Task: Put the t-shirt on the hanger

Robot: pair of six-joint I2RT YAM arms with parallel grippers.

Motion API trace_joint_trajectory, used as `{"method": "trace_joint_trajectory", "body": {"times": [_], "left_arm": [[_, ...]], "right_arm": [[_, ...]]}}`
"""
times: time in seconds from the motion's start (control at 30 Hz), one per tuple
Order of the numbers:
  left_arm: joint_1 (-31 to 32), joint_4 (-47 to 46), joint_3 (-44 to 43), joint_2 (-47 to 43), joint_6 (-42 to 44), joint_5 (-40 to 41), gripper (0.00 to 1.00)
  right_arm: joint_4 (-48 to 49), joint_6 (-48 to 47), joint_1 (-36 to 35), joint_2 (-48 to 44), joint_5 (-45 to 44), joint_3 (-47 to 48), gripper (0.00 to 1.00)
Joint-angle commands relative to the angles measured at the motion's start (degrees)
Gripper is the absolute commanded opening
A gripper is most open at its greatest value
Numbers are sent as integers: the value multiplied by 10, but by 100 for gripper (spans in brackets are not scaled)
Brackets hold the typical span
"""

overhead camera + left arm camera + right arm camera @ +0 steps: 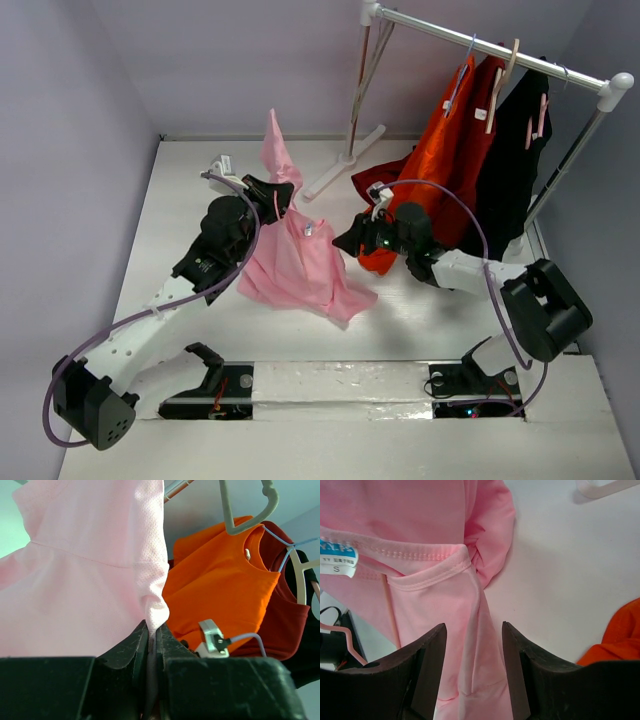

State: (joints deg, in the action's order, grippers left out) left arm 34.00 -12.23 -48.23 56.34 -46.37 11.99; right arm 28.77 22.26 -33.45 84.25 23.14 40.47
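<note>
The light pink t-shirt (295, 265) hangs bunched from my left gripper (278, 197), which is shut on a fold of its fabric (90, 580) and holds it above the table; one sleeve sticks up. My right gripper (350, 240) is open at the shirt's right edge. In the right wrist view its jaws (473, 627) straddle a ridge of the pink cloth (420, 520) just below the neckband, not touching it. The neck label (337, 555) shows at the left. A thin pale pink hanger (390, 607) runs under the neck opening, its slim hook curving at the lower left; most of it is hidden.
A white clothes rack (500, 50) stands at the back right, its foot (340, 170) beside the shirt. On it hang an orange shirt (440, 160), a dark red shirt (285, 625), a black garment (515, 170) and other hangers (250, 510).
</note>
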Motion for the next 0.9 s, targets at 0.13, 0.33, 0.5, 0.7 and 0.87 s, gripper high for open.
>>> {"method": "trace_joint_trajectory", "body": {"times": [0.13, 0.33, 0.5, 0.7, 0.87], "left_arm": [[-4, -36, -10, -16, 1, -17, 0], [-4, -41, -7, -21, -4, -27, 0], [-4, -40, -9, -24, -3, -23, 0], [-4, -53, -39, -7, 6, -20, 0], [-12, -64, -69, 19, 7, -25, 0]], "right_arm": [[28, 8, -7, 43, 25, 42, 54], [29, -7, -58, 58, -48, 57, 36], [41, -20, -110, 44, -128, 42, 0], [58, -1, -181, -17, -218, -30, 0], [53, 6, -239, -83, -296, -102, 0]]}}
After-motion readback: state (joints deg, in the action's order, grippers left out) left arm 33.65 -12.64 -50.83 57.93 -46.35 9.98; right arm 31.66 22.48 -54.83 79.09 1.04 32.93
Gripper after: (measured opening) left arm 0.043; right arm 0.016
